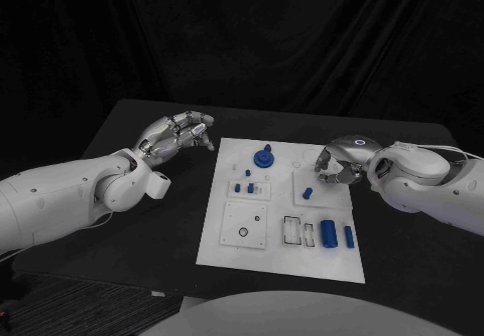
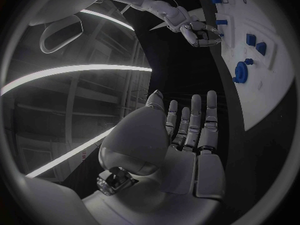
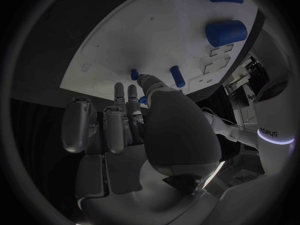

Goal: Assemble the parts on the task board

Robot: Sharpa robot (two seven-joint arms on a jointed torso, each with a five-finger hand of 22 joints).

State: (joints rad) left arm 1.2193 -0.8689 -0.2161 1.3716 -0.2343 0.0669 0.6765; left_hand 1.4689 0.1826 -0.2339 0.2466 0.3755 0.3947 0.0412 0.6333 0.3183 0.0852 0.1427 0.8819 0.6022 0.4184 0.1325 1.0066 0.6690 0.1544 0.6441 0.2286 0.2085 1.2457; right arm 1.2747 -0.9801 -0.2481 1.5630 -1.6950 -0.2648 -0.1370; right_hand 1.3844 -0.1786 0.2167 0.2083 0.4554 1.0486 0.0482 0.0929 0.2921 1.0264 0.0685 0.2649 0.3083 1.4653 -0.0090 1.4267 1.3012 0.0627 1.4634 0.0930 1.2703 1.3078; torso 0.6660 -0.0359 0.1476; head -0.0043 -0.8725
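Note:
The white task board [image 1: 234, 241] lies in the middle of the black table. On it stand a blue round gear-like part [image 1: 264, 157], small blue pegs [image 1: 244, 187] and another peg [image 1: 308, 192]; a thick blue cylinder [image 1: 328, 232] and a thinner one [image 1: 349, 236] lie near the front right. My left hand [image 1: 182, 133] hovers off the board's far left corner, fingers apart and holding nothing [image 2: 187, 130]. My right hand [image 1: 338, 164] hangs curled over the board's right side, just beyond the lone peg [image 3: 177, 76]. A bit of blue [image 3: 142, 100] shows between its thumb and fingers; whether it is held is unclear.
Square and rectangular recessed plates [image 1: 245, 225] sit on the board's near half, with slots [image 1: 292, 231] beside the cylinders. Bare black table [image 1: 151, 231] lies to the left of the board. A dark curtain hangs behind the table.

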